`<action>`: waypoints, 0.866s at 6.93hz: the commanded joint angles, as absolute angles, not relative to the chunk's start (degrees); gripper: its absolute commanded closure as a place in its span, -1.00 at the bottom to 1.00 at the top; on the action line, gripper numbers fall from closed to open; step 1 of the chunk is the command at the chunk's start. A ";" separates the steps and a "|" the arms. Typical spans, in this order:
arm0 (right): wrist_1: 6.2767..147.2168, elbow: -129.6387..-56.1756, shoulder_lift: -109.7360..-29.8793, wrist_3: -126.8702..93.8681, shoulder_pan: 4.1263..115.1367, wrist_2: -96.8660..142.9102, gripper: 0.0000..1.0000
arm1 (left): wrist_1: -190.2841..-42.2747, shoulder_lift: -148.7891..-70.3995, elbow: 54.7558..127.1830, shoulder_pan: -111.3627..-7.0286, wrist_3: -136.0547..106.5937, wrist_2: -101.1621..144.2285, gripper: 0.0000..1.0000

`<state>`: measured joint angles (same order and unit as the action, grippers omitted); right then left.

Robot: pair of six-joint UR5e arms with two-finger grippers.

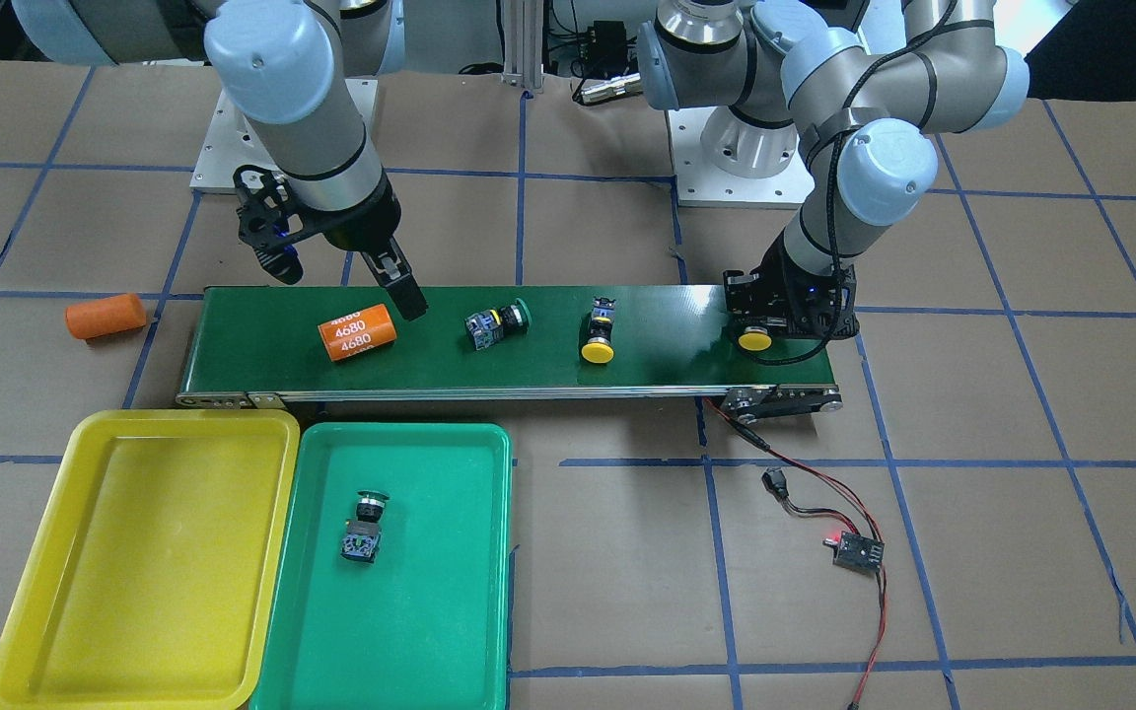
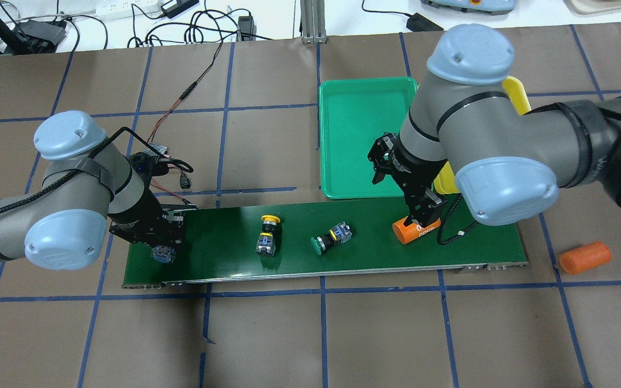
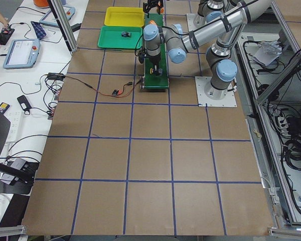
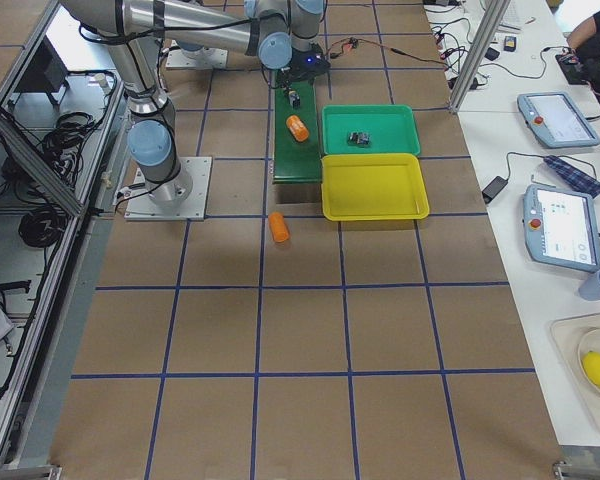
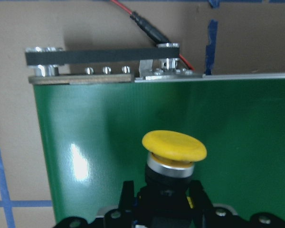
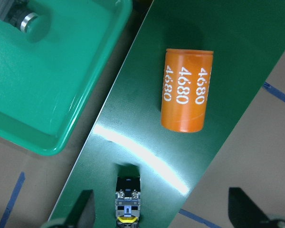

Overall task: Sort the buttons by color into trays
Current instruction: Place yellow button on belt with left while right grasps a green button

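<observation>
At belt [image 1: 667, 345] end: left tool [image 1: 765, 318] pinches yellow button [image 1: 753, 340]; right tool [image 1: 343, 279] spread. Next, likely: open, leave it on belt.

Seen from across the table, a long dark-green conveyor belt [image 1: 667, 345] lies crosswise on brown paper [image 1: 972, 493] gridded with blue tape [image 1: 1061, 463]. An orange cylinder marked "4680" [image 1: 358, 332] lies on its side on the belt toward its 9 o'clock end. A second orange cylinder [image 1: 106, 316] lies on the paper just beyond that end. From the belt's 3 o'clock end, red and black wires [image 1: 805, 483] run toward 5 o'clock to a small circuit board [image 1: 857, 551] with a red light.
</observation>
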<state>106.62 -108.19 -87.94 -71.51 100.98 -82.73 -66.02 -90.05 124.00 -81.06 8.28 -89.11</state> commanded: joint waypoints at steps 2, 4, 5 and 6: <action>108.10 -108.19 -83.07 -75.83 102.57 -82.97 -1.00 | -68.17 -88.59 117.21 -81.30 8.09 -88.94 -1.00; 109.34 -108.19 -80.95 -77.08 103.97 -82.97 -1.00 | -83.43 -89.38 99.41 -85.40 7.48 -89.73 -1.00; 109.51 -108.19 -79.73 -77.08 103.97 -82.71 -1.00 | -85.84 -89.73 93.57 -88.39 3.99 -89.91 -1.00; 110.47 -108.28 -78.41 -77.08 104.06 -82.62 -1.00 | -87.35 -88.17 91.69 -90.68 1.95 -90.26 -1.00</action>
